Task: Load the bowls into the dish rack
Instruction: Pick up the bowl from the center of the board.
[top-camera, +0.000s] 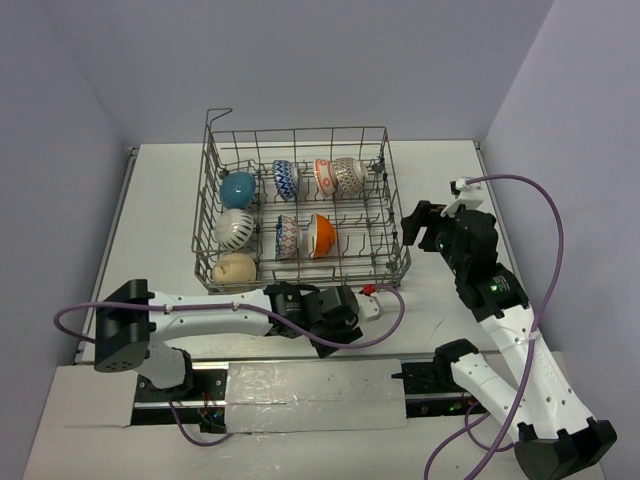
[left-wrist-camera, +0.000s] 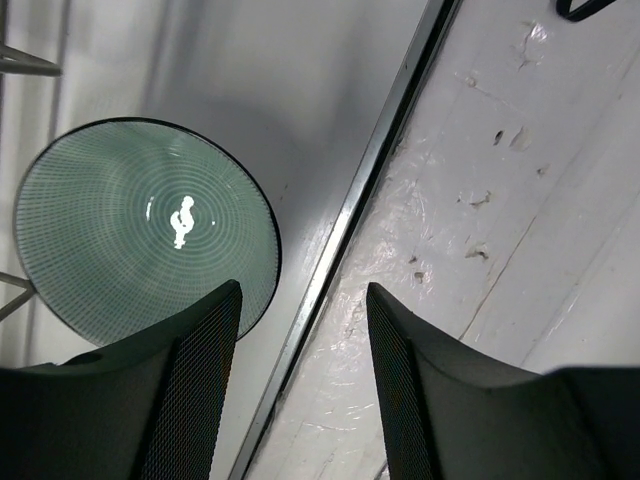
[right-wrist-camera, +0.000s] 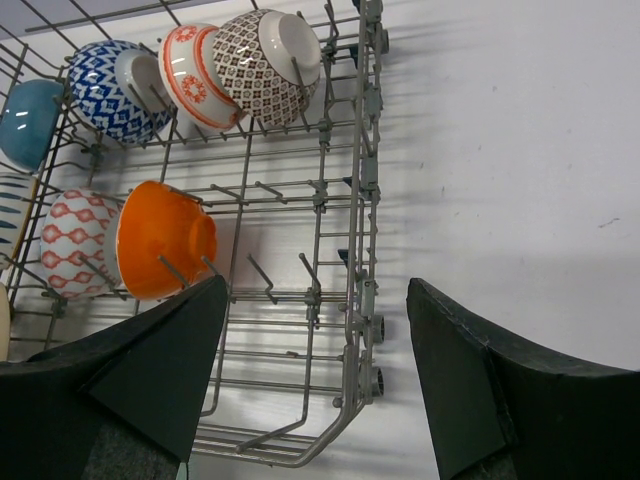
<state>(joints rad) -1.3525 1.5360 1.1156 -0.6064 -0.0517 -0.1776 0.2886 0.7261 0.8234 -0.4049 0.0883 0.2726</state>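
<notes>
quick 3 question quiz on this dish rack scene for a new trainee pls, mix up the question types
1. Multiple choice: which bowl stands right next to the orange bowl in the dish rack?
A. teal bowl
B. red-patterned bowl
C. cream bowl

2. True or false: the right jaws are shut on a bowl.

3. Count: in the overhead view, how many bowls stand in the dish rack?

Key
1. B
2. False: the right jaws are open, with nothing between them.
3. Eight
</notes>
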